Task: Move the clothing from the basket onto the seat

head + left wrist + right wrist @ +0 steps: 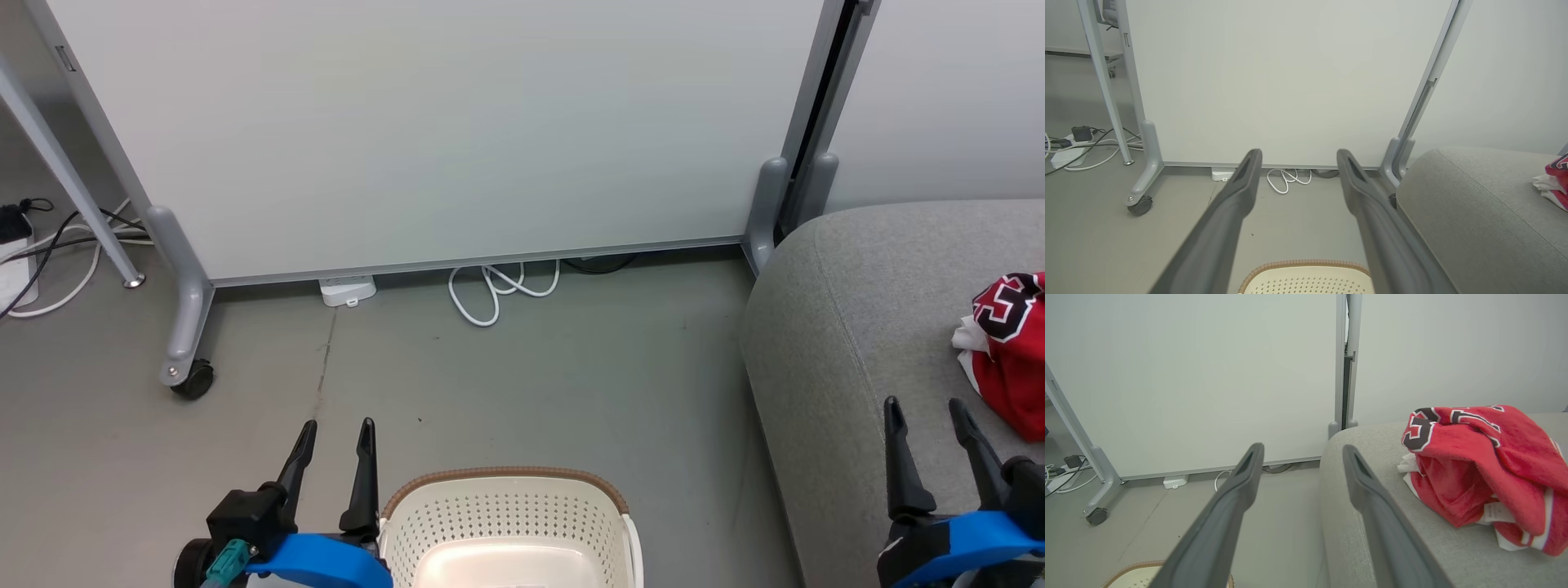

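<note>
A wide pale panel (441,131) on a grey metal frame stands across the far side; its left foot ends in a black caster (194,380); a second pale panel (947,98) adjoins it on the right; the floor (531,384) is smooth grey, crossed by a thin dark seam (325,351); under the panel's lower edge lie a looped white cable (498,290) and a small white box (349,290); far left, a slanted grey leg (65,167) stands among black and white cables (57,245); the light is even.

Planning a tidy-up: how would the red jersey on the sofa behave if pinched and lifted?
The red jersey lies crumpled in soft folds, so it would likely hang limp. It looks thin, probably light. Pushed, it would probably bunch on the fabric sofa rather than slide.
</note>
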`<state>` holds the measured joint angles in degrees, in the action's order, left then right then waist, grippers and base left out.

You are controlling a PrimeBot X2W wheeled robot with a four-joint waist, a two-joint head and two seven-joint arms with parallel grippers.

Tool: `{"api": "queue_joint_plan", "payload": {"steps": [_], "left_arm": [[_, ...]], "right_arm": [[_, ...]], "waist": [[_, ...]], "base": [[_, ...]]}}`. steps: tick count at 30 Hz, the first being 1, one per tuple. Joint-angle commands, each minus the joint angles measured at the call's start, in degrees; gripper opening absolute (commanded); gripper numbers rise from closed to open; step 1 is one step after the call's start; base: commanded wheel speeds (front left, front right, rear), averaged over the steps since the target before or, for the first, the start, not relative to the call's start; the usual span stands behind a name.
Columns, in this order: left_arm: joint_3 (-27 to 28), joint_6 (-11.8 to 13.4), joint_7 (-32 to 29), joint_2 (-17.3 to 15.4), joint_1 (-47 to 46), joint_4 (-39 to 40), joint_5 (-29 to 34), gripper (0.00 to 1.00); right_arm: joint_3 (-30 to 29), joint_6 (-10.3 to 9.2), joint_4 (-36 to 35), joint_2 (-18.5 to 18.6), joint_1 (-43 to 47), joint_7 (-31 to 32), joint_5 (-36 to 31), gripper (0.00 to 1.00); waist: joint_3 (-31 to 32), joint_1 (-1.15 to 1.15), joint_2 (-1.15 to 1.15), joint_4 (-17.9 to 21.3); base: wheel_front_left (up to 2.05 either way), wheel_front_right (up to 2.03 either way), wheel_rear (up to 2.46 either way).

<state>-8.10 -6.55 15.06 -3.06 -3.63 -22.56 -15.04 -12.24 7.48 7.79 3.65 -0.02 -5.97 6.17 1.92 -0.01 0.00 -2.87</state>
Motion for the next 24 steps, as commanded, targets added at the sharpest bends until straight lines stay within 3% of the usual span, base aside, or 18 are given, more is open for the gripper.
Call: {"api": "queue_joint_plan", "payload": {"steps": [1, 24], "left_arm": [[0.34, -0.17, 0.16, 0.09, -0.45, -0.19, 0.50, 1.00], [0.64, -0.83, 0.16, 0.19, -0.15, -2.21, 0.61, 1.00]], "right_arm": [[0.36, 0.03, -0.73, -0.19, 1.18, 0.33, -0.01, 1.00], [4.99, 0.03, 0.19, -0.81, 5.16, -1.59, 2.81, 1.00]], "waist": [[0.25, 0.01, 0.00, -0.33], [0.98, 0.01, 0.00, -2.32]], "base": [[0.00, 0.00, 0.00], [0.00, 0.00, 0.00]]}}
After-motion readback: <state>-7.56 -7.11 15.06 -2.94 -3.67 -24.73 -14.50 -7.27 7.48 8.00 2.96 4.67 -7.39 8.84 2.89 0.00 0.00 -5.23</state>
